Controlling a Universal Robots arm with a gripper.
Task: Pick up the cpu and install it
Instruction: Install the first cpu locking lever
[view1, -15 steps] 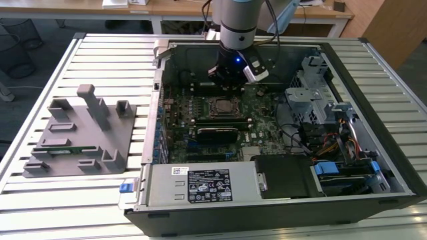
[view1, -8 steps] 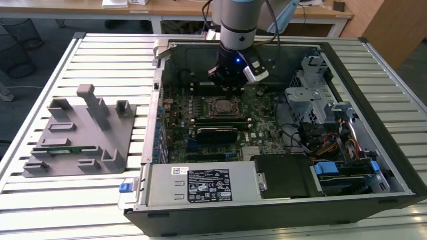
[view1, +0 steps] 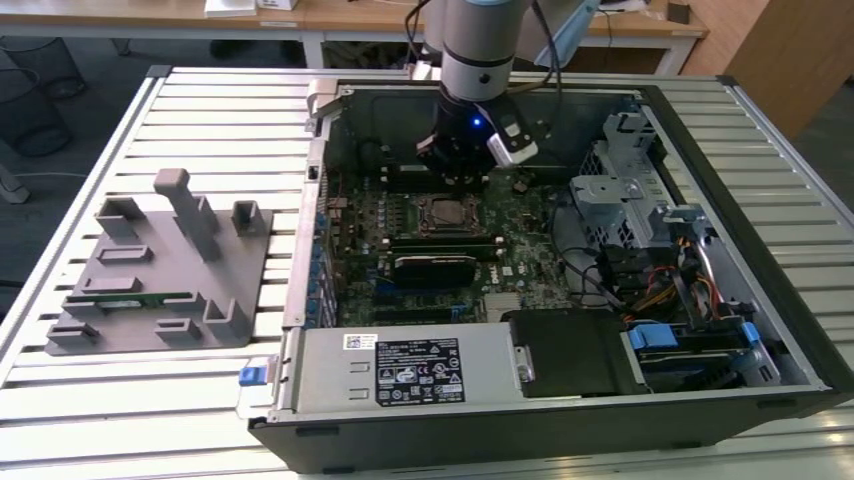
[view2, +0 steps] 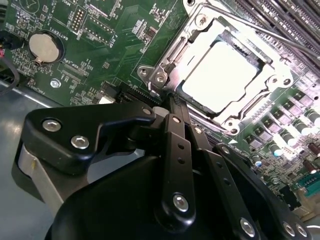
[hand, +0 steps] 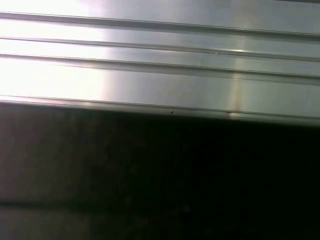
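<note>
The cpu (view2: 226, 75) lies flat in the black socket (view1: 447, 211) on the green motherboard, its silver top plate bright inside the metal frame (view2: 160, 75). My gripper (view2: 172, 102) hangs just off the socket's corner. Its black fingers (view2: 176, 131) are drawn together, shut, and hold nothing. In the exterior view the gripper (view1: 458, 178) stands inside the open computer case, right behind the socket, with the arm rising straight up from it.
A grey fixture (view1: 160, 270) with a green memory stick (view1: 127, 297) sits on the slatted table at the exterior view's left. Case walls (view1: 314, 200), the power supply (view1: 400, 370), a drive cage (view1: 627, 200) and cables ring the motherboard. A coin battery (view2: 45, 46) lies nearby.
</note>
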